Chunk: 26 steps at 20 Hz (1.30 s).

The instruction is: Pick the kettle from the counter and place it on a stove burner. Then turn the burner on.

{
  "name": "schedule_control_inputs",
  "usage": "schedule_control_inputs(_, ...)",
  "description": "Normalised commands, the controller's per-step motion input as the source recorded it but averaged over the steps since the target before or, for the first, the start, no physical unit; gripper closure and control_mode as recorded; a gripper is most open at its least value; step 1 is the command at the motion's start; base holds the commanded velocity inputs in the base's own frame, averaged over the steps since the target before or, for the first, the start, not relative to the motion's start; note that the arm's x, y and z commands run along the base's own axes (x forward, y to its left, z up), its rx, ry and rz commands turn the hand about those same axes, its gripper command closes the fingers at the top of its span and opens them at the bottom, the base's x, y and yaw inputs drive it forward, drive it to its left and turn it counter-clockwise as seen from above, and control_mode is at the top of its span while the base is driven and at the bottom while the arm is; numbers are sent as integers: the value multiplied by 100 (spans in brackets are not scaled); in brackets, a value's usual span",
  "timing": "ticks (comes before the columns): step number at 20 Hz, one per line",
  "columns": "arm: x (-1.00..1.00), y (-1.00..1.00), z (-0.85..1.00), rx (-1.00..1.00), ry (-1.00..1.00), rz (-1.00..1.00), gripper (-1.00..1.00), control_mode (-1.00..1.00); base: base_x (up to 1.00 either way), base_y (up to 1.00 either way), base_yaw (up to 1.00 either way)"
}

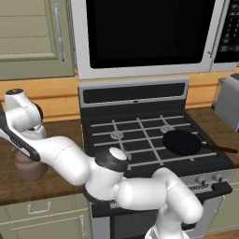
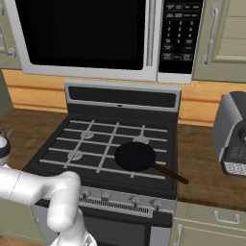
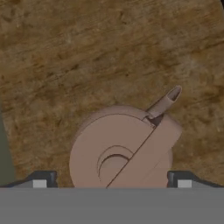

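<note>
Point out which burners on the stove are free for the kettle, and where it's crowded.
The two left burners and the back right one lie bare under the grate. The front right is crowded: the black frying pan sits there, its handle reaching over the right counter. The kettle stands on the left counter, between the open hand's fingers.

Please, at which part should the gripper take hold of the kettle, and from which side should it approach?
Probably the arched handle, from straight above. The kettle stands upright on the counter, and in the hand view its handle runs as a flat band across the lid toward the spout. The open gripper already hangs over it, one fingertip on each side, so closing across the band should work.
</note>
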Motion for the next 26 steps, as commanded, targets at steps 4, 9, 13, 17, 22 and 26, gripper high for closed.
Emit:
schedule_control_inputs(4, 14, 38, -15, 2, 0, -2, -100, -100, 0, 0, 0)
schedule_control_inputs(9, 0, 6, -22, -1, 0, 0, 100, -100, 0, 0, 0)
schedule_control_inputs(13, -17, -41, -3, 0, -28, 0, 100, -100, 0, 0, 0)
schedule_control_inputs(17, -66, -100, 6, 0, -70, 0, 100, -100, 0, 0, 0)
schedule_control_inputs(22, -68, -100, 1, -2, -72, 0, 100, -100, 0, 0, 0)
schedule_control_inputs(26, -20, -100, 2, -4, -47, 0, 100, -100, 0, 0, 0)
